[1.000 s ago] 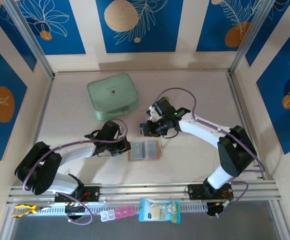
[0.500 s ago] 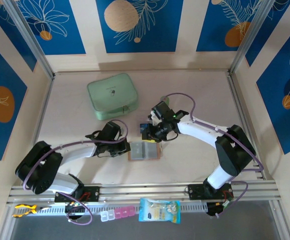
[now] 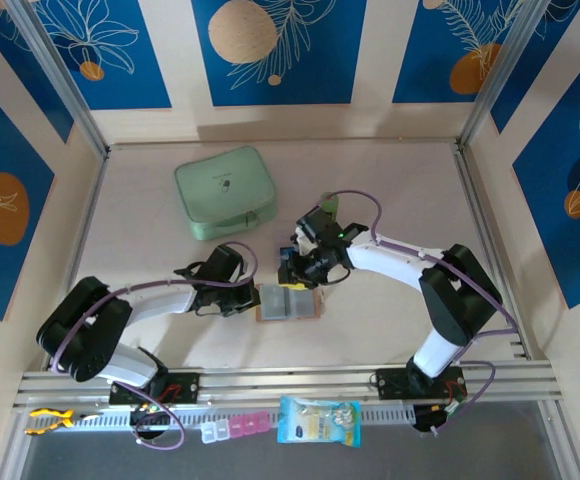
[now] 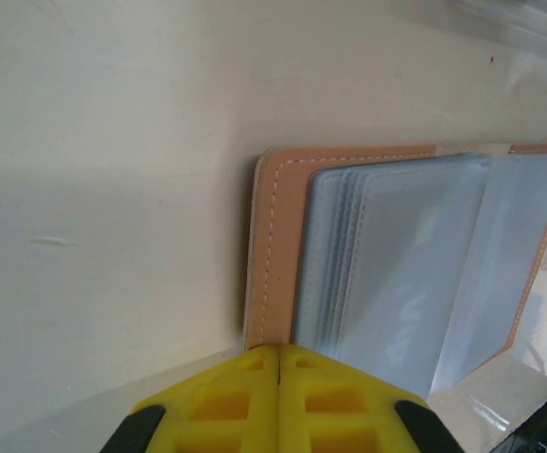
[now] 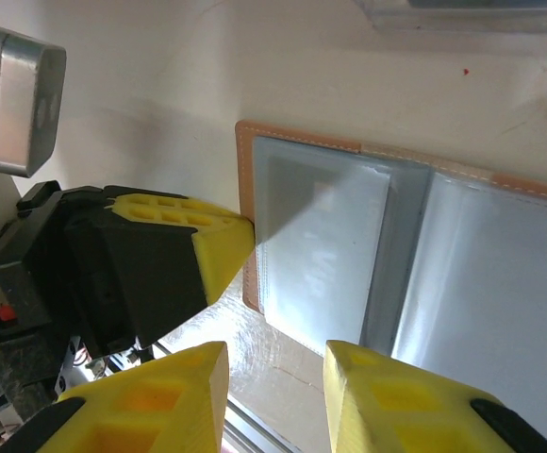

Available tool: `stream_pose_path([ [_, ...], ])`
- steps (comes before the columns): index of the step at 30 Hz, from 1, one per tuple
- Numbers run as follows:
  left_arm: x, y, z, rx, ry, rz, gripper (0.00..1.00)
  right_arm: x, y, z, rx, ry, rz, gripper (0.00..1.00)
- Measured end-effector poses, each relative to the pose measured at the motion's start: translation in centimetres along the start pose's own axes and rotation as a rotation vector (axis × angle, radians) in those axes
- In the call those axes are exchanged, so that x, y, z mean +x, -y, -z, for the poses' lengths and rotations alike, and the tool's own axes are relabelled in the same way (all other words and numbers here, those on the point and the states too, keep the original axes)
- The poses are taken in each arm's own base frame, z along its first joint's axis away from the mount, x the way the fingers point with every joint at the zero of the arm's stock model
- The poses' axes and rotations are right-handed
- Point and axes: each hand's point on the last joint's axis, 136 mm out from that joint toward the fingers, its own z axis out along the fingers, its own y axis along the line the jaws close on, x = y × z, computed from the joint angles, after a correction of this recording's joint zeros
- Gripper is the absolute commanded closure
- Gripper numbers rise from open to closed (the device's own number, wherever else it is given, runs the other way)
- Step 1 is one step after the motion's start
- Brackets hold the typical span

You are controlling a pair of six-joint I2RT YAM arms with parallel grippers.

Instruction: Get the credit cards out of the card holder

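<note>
Pinning tool: I had the left gripper (image 4: 279,366) clenched, jaws pressed together with nothing between them, its yellow tips bearing on the left edge of the card holder (image 3: 288,301). I judged this was to stop the holder sliding or folding shut.
Extracting tool: the right gripper (image 5: 273,377) hung close over the holder from its far side, jaws parted and empty, placed, in my judgement, to reach into a pocket.
Card holder: it lay spread open, pockets up, on the tabletop (image 3: 390,180) near the middle of the near edge, between the two grippers.
Plastic pockets: the grey clear sleeves (image 4: 396,264) were fanned out. Only faint glare showed on one in the right wrist view, and I could not confirm a card inside.
Credit cards: neither tool gripped one. A small dark-blue flat item (image 3: 286,256) lay just beyond the holder's far edge, and I could not tell whether it was a card.
Mint-green case (image 3: 225,192): it sat well apart, toward the far left corner, uninvolved.
Risk: I judged the thin sleeves might lift with any card pulled.
</note>
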Motion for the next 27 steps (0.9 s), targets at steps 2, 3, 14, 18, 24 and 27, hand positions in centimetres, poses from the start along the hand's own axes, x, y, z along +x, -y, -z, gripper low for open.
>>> stream_pose_path([
  [2, 0.0, 0.0, 0.0, -0.001, -0.001, 0.0, 0.95, 0.2, 0.0, -0.7, -0.001, -0.014, -0.003, 0.67],
  [3, 0.0, 0.0, 0.0, -0.001, -0.001, 0.0, 0.95, 0.3, 0.1, -1.0, 0.0, -0.022, -0.008, 0.67],
  [14, 0.2, -0.3, -0.1, -0.006, -0.005, 0.003, 0.95, 1.4, 0.3, -3.3, 0.022, -0.08, -0.018, 0.67],
  [18, 0.2, -0.3, -0.1, -0.007, -0.005, 0.003, 0.95, 1.6, 0.4, -3.6, 0.026, -0.087, -0.022, 0.67],
  [24, 0.2, -0.3, -0.1, -0.007, -0.005, 0.004, 0.95, 1.6, 0.5, -4.3, 0.034, -0.1, -0.021, 0.67],
  [27, 0.2, -0.3, -0.1, -0.007, -0.006, 0.004, 0.95, 1.8, 0.5, -4.4, 0.036, -0.104, -0.02, 0.67],
])
